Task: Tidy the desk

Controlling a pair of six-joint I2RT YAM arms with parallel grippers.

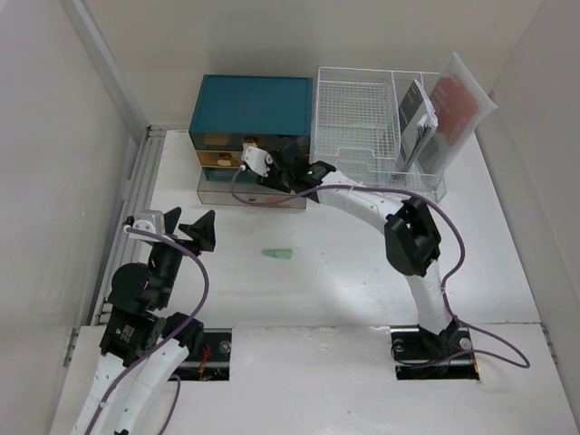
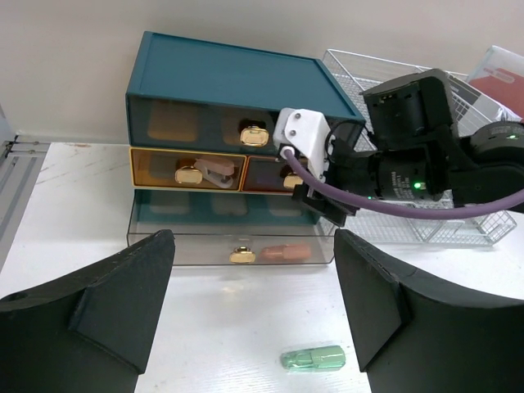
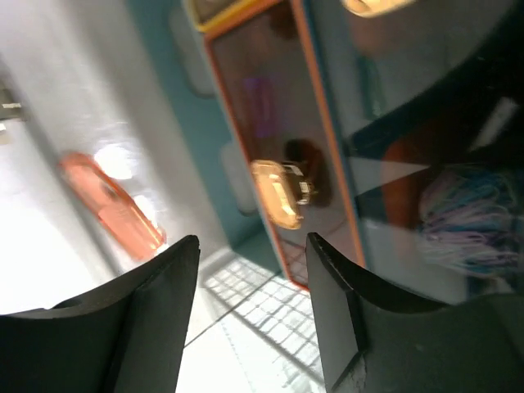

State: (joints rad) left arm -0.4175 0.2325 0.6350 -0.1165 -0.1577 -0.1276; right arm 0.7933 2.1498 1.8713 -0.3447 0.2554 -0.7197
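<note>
Jaws apart: left gripper [image 2: 254,246], right gripper [image 3: 252,246] above desk [image 1: 344,281].

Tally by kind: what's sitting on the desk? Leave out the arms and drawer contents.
Teal drawer box: 1
White wire rack: 1
Books standing in the rack: 2 (spiral notebook, red-covered one)
Small green item loose on the desk: 1
Total: 5
</note>
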